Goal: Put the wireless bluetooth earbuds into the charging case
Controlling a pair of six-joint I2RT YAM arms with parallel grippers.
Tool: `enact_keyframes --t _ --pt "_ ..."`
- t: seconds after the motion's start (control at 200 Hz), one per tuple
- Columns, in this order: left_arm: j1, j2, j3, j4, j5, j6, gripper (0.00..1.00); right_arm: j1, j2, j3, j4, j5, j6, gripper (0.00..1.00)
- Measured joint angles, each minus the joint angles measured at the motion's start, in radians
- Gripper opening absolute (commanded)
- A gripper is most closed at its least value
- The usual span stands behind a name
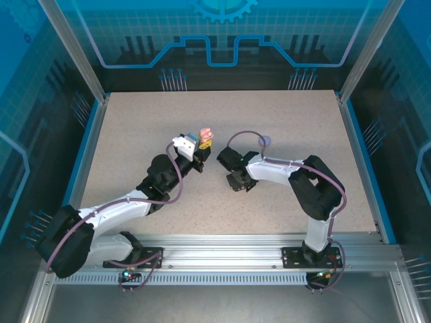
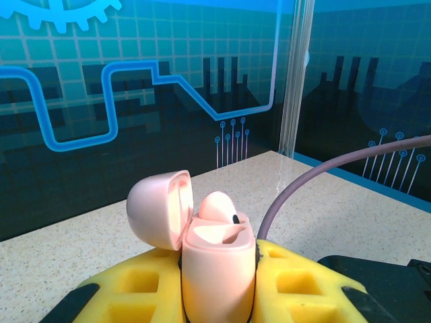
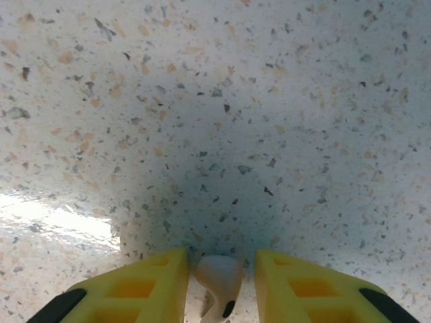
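The speckled table (image 1: 135, 134) lies under both arms. The left gripper (image 2: 219, 269) is clamped tight around a pink charging case (image 2: 217, 245), held up off the surface with its lid (image 2: 158, 208) swung open. One pink earbud (image 2: 219, 205) sits in the case. The right gripper (image 3: 219, 259), pointed down close over the table, is partly open around a second earbud (image 3: 219, 276).

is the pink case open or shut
Open. The case has its lid swung back to the left, baring the inside, where one bud sits.
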Motion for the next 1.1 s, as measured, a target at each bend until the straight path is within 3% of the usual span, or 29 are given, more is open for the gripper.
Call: enact_keyframes --t 0.605,0.885,1.1 --pt "0.0 0.0 0.0 0.023 0.0 0.0 0.0 -0.001 0.032 0.045 -0.057 -0.019 0.145 0.26" --pt "0.0 0.0 0.0 0.023 0.0 0.0 0.0 -0.002 0.027 0.045 -0.058 -0.019 0.147 0.09" --pt "0.0 0.0 0.0 0.023 0.0 0.003 0.0 -0.014 -0.002 0.023 -0.058 -0.034 0.139 0.08"
